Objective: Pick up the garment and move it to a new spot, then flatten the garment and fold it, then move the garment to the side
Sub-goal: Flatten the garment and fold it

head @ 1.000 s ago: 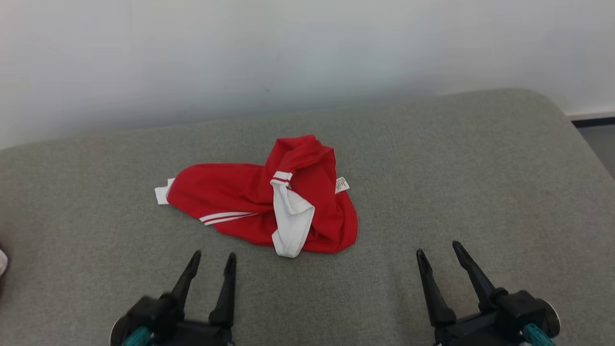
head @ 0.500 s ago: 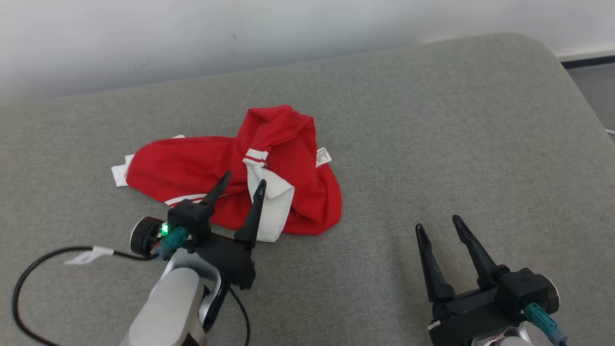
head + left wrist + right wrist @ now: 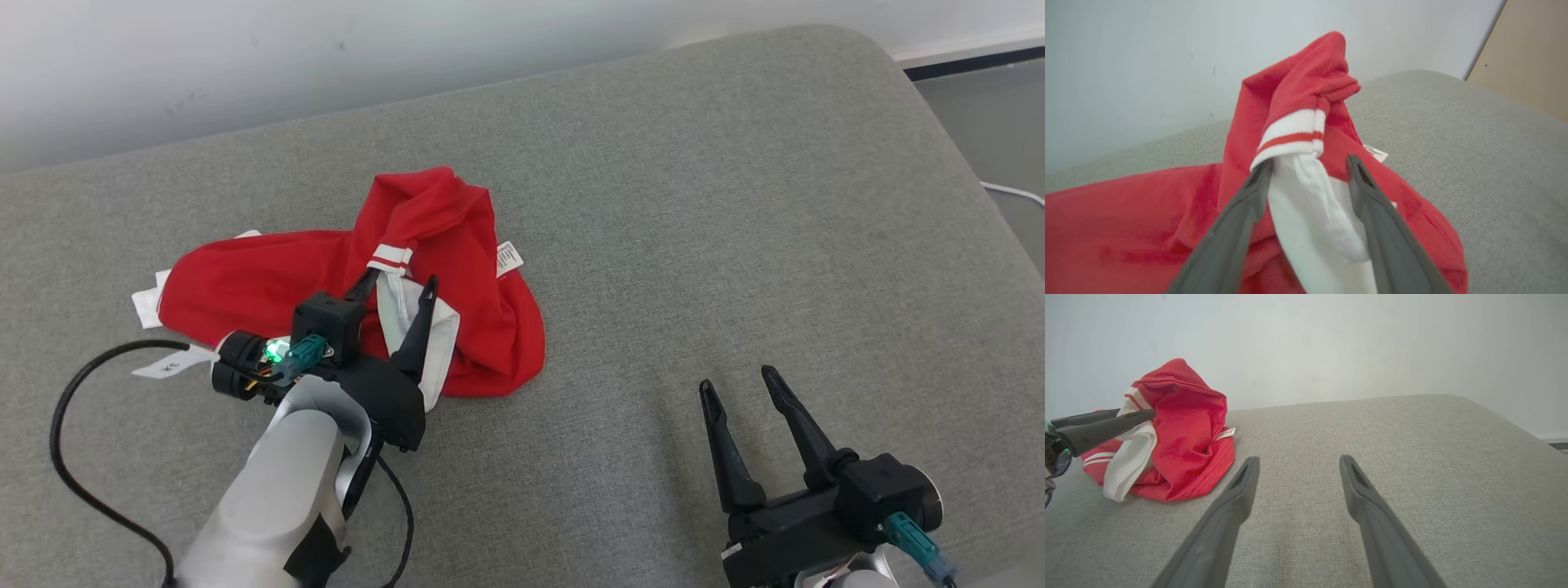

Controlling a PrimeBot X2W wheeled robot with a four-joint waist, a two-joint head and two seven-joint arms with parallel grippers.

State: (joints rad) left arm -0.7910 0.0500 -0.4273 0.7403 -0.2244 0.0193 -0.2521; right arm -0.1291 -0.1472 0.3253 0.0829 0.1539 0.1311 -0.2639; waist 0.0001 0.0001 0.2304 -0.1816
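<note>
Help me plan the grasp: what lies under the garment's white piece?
Red folds of the garment show beside and beneath the white piece, whose lower end reaches the cushion. What lies deeper under it, more cloth layers or bare cushion, is covered.

Red garment (image 3: pixel 269 286) with white, red-striped cuff (image 3: pixel 1292 134) and white lining panel, crumpled in a loose heap on the grey surface (image 3: pixel 694 245); care label (image 3: pixel 509 259) exposed at its right edge.
</note>
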